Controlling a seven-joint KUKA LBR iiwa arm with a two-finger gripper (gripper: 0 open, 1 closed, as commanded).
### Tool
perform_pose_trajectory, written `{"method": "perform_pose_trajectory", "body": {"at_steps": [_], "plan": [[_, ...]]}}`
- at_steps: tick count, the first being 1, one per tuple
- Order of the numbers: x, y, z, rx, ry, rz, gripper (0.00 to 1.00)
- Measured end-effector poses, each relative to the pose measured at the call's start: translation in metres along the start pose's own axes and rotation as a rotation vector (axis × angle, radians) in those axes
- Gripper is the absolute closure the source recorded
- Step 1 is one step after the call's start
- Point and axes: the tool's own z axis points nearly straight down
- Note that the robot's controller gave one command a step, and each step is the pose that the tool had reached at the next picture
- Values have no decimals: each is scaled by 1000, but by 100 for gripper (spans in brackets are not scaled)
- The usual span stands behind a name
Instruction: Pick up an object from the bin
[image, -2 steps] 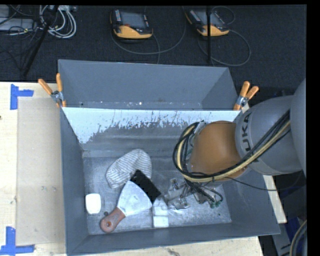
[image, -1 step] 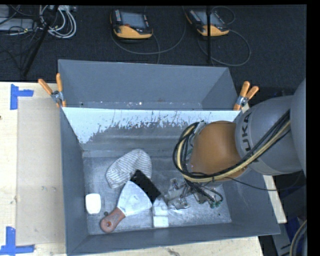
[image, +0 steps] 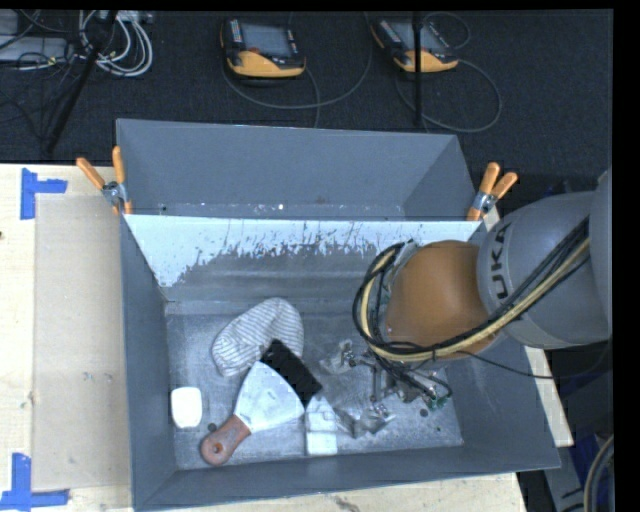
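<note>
Hovering low before the grasp

Parked just right of a small white block (image: 321, 441) by the front wall of the bin (image: 300, 190): gripper (image: 375, 398), spread or pressed together impossible to tell. Needing next: centring over one piece, closing, lifting. Farther back, black bar (image: 291, 368), striped cloth (image: 258, 333).

The floor (image: 330, 110) along the top of the view is dark and matte. Two orange-and-black handheld units lie on it: the left unit (image: 262, 48) and the right unit (image: 415, 45). Thin dark cables (image: 470, 85) loop from both. A pale cable bundle (image: 125, 40) lies far left.
</note>
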Motion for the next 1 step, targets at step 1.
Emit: {"method": "perform_pose_trajectory", "body": {"at_steps": [1], "plan": [[0, 0, 0, -1, 1, -1, 0]]}}
